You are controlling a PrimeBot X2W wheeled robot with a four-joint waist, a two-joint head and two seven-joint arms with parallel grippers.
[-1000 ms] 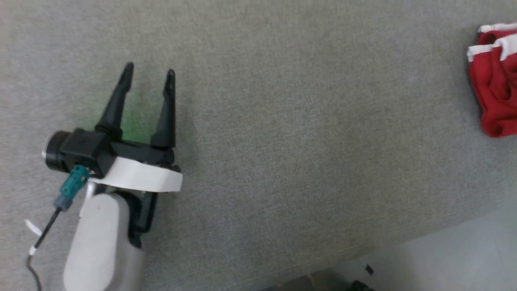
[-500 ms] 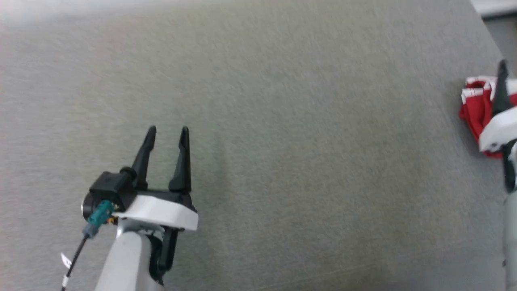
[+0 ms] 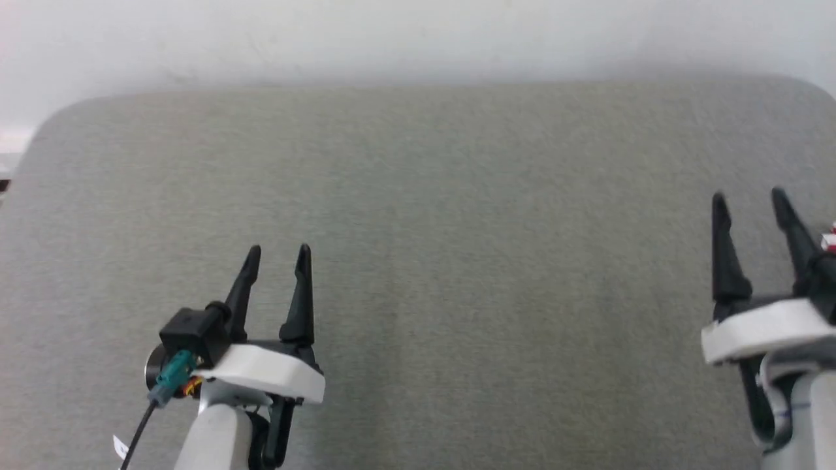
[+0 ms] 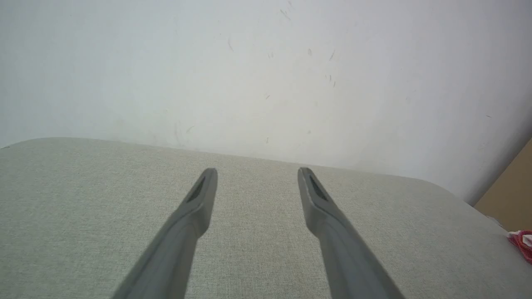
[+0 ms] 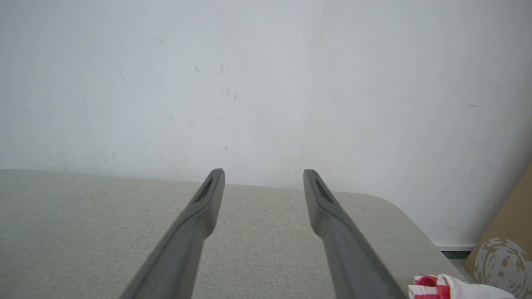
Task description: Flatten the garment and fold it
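- Head view: my left claw (image 3: 279,251) is open and holds nothing. My right claw (image 3: 748,196) is open and empty too. Both hang over the grey table (image 3: 457,196).
- The shorts (image 3: 831,240) are a tiny red and white bit at the right edge, just past my right claw and well apart from my left one.
- What could go wrong: the shorts lie near the table's right side. If I push them instead of pinching them, I think they could slide off.
- I see so little of them that I could pinch two layers at once. Then they would not open flat.
- Nothing stands between my right claw and the shorts. A pale wall (image 3: 392,39) is behind the table.
- Left wrist view: my left claw (image 4: 257,172) has its fingers wide apart over bare table (image 4: 83,187). The shorts (image 4: 524,243) peek in at the far right, near the table's corner. My left arm has a lot of table to cross and could bump my right arm.
- A brown board (image 4: 513,187) is past that corner.
- Right wrist view: my right claw (image 5: 264,172) is wide open and empty. The shorts (image 5: 436,286) are bunched at the bottom right, right by the table's (image 5: 83,228) edge. They are off to the side, not between my fingers, so closing now would catch only air.
- The brown board (image 5: 513,207) stands past the edge. A wide swing could hit it.
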